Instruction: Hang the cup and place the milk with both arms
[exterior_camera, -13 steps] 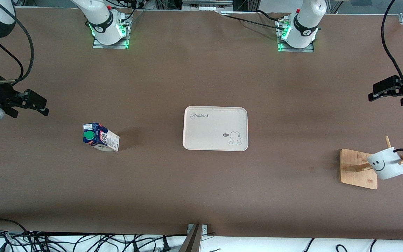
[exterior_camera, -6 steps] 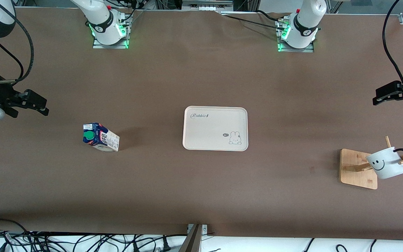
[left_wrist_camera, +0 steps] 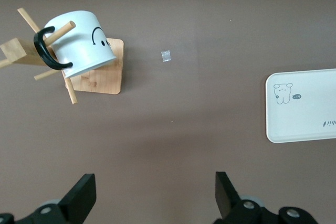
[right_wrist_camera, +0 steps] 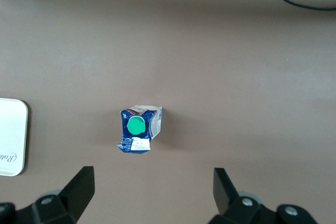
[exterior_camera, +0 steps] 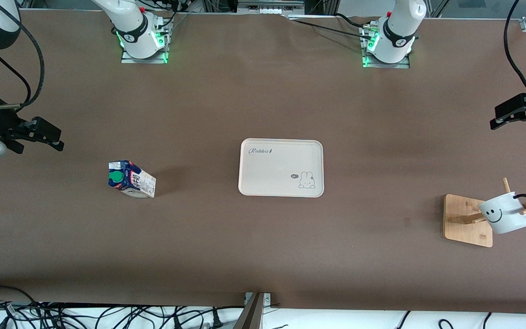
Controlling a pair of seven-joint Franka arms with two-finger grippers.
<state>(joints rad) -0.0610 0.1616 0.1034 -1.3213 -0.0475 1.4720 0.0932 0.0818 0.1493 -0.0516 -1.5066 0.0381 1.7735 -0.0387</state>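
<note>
Front view showed the cup hung on the wooden rack, the milk carton upright, well apart from the tray toward the right arm's end. Left hand and right hand hovered wide open, empty. The carton looked light and crushable; grip its 2 flat sides.
</note>
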